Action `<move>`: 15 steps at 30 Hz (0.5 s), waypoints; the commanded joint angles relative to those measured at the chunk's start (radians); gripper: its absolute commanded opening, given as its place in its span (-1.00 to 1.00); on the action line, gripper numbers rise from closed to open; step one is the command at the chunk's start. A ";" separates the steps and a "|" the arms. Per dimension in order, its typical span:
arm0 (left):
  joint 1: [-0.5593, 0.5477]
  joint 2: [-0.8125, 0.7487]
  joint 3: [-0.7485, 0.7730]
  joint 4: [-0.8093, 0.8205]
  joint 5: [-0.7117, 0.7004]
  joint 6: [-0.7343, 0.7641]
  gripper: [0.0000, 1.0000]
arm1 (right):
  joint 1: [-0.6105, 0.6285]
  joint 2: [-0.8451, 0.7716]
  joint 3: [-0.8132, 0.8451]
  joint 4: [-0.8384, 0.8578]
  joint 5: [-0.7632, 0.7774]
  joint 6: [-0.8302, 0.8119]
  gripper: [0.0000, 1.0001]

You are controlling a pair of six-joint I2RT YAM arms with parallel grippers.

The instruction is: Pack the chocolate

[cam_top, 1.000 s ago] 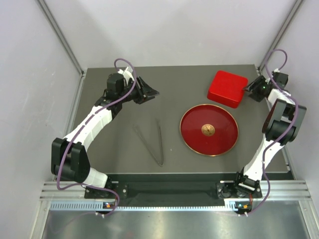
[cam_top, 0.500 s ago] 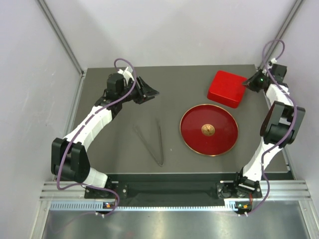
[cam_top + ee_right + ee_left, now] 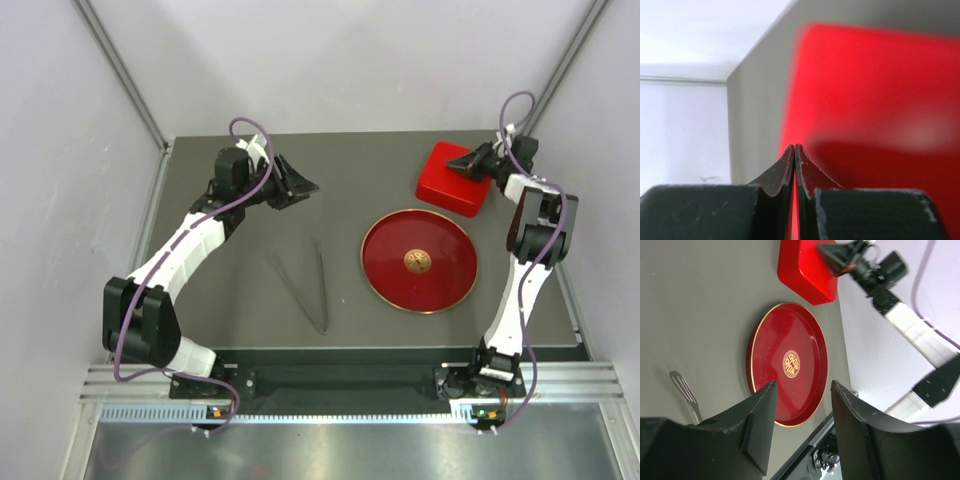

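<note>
Emblem (image 3: 418, 261) in gold (a pattern, unreadable) centres the red plate (image 3: 390, 265); beyond its far rim the right gripper (image 3: 458, 166), pinched shut and empty, is over the red box (image 3: 450, 190), while well left of it the left gripper (image 3: 310, 185) stands half-spread, empty.

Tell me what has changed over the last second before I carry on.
The right tool swung from beside the right edge of the red box up and leftward, so it now sits over the lid. Its jaws went from open to shut, with nothing visibly held. The red box, the left tool, which is open, the red plate and the tongs stayed where they were.
</note>
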 commanded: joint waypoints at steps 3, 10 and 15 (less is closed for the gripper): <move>-0.004 -0.019 0.006 0.014 -0.002 0.024 0.04 | -0.007 0.110 -0.007 0.117 -0.085 0.067 -1.00; -0.004 -0.027 0.006 0.013 0.000 0.027 0.05 | -0.008 0.037 0.011 0.119 -0.096 0.085 -1.00; -0.004 -0.042 0.020 -0.030 -0.016 0.050 0.06 | 0.002 -0.112 0.009 0.006 -0.073 0.007 -1.00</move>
